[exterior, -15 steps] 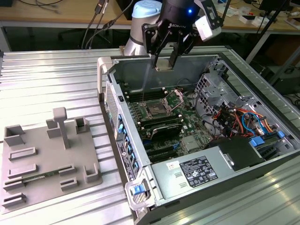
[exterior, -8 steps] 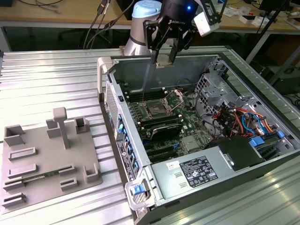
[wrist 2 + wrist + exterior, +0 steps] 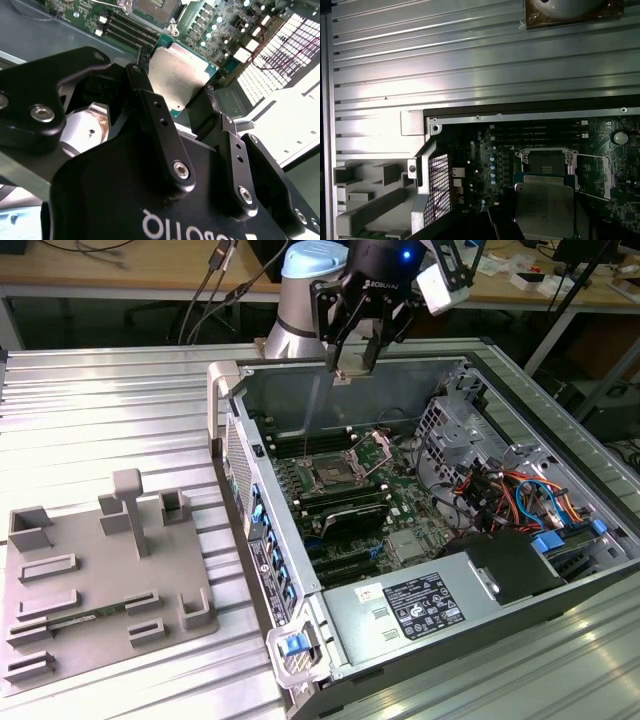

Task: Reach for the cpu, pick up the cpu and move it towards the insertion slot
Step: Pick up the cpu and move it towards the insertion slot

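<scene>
Worktop [image 3: 110, 410] is ribbed aluminium slats; wooden benches with cables run along the far side of the room. An open PC case [image 3: 330, 640] lies on its side on the worktop, its open top facing up. Grey tray [image 3: 100, 560] with raised blocks sits near the worktop edge at the exterior view's left, just beside the case.

I see the gripper [image 3: 350, 365] hanging above the case's far wall, clear of the motherboard [image 3: 370, 510]. Jaws are closed on the cpu [image 3: 175, 75], pinching its edges; its silvery top shows in both wrist views [image 3: 544, 210].

The slot [image 3: 335, 475] sits mid-board, frame and levers raised, dark centre exposed. In the first wrist view the cpu lies just short of the slot [image 3: 545, 161], slightly overlapping its near frame.

Open room: air above the board is free; memory slots [image 3: 345, 502] flank the slot closely, drive cage and cable bundle [image 3: 510, 490] crowd the exterior view's right.

Writing: a white-on-black label [image 3: 425, 605] on the power supply, too small for me to make out.
</scene>
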`<state>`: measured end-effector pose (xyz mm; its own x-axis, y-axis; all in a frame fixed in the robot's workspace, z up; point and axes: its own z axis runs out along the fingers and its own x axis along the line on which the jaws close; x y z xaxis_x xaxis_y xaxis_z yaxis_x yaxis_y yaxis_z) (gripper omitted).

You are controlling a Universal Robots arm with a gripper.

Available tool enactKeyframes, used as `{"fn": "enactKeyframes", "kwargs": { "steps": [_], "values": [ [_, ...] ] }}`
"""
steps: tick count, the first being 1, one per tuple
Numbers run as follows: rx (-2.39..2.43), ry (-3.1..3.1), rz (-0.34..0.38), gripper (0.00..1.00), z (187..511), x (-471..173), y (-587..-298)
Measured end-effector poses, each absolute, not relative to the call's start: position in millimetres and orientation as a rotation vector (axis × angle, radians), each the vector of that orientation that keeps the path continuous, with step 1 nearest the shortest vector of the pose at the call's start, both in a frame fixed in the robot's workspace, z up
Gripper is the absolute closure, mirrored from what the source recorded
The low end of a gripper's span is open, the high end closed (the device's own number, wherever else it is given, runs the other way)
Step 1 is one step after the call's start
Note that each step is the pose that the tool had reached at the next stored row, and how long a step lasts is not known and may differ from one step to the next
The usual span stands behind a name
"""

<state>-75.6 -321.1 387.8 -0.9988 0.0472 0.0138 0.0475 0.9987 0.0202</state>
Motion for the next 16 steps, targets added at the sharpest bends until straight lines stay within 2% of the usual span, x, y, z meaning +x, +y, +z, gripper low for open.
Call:
{"fn": "enactKeyframes", "kwargs": {
  "steps": [16],
  "values": [
    [-0.030,-3.128,-0.032,0.45,385,-67,-305]
  ]
}}
